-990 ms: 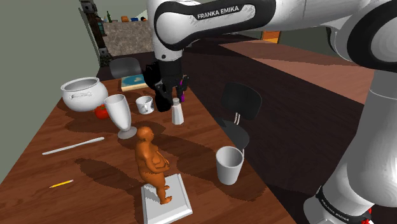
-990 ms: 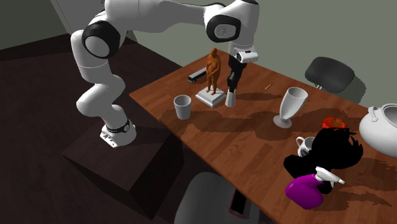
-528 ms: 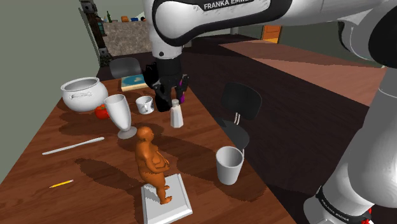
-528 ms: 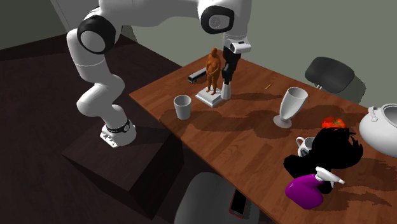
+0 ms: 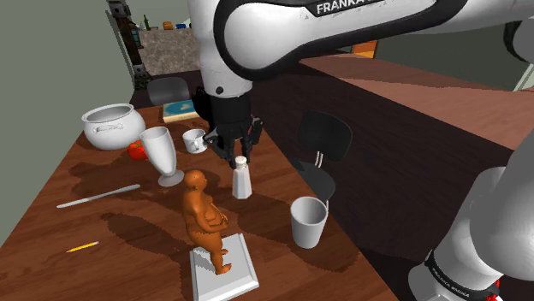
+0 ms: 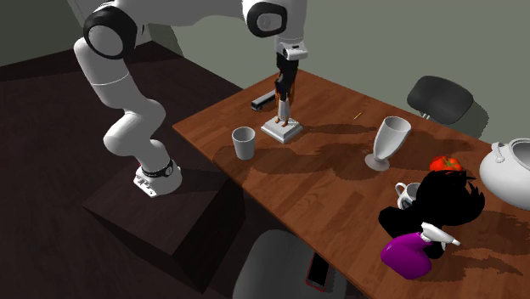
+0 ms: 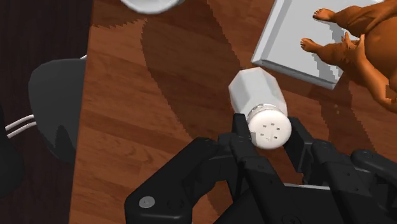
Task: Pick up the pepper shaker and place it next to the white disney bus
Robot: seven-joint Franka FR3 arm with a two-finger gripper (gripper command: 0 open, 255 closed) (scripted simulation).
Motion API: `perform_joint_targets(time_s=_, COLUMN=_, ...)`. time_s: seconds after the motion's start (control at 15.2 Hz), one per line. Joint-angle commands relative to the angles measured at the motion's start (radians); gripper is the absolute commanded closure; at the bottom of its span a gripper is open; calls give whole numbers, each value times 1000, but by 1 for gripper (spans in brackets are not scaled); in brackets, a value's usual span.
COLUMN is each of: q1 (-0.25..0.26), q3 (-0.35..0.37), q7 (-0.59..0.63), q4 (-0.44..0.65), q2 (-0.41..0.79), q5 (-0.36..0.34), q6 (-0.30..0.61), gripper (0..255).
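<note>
White pepper shaker (image 7: pixel 257 97) | cap clamped between the black jaws | upright, near orange figurine (image 5: pixel 204 212)

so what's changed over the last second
The gripper, shut on the white shaker throughout, has carried it along the table, away from the small mug and toward the orange figurine, lower in the shoulder view. Nothing was let go. The goblet, cup, bowl and figurine have not moved.
</note>
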Motion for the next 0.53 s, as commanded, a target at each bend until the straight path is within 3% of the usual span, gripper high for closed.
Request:
perform_joint_targets(time_s=0.0, q1=20, q3=21, q7=38, q4=-17, q2=-27, q5=13, q6=-7, gripper=255)
perform_joint_targets(time_s=0.46, q1=87, q3=94, q7=164, q4=-101, q2=-120, q5=66, q6=-3, gripper=255)
